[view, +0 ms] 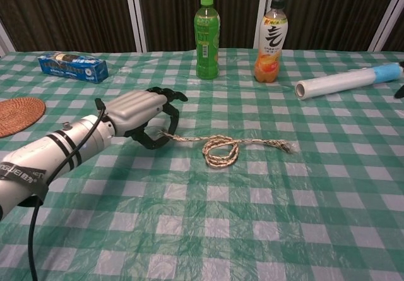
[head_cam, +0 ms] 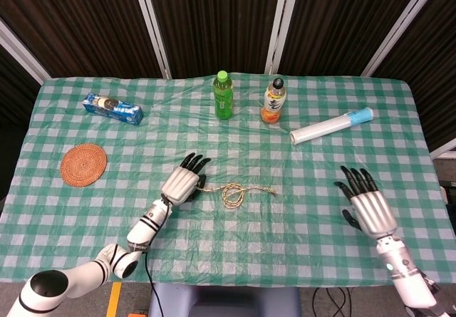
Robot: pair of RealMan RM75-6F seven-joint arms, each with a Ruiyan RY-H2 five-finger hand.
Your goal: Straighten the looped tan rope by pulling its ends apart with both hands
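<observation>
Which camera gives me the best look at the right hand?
The head view: it shows the whole right hand with fingers spread, well right of the tan rope. The chest view catches only a dark sliver at its right edge.

Staged lab setup: checked tablecloth (head_cam: 320, 189) on table, dark curtain backdrop (head_cam: 214, 18), props laid out
</observation>
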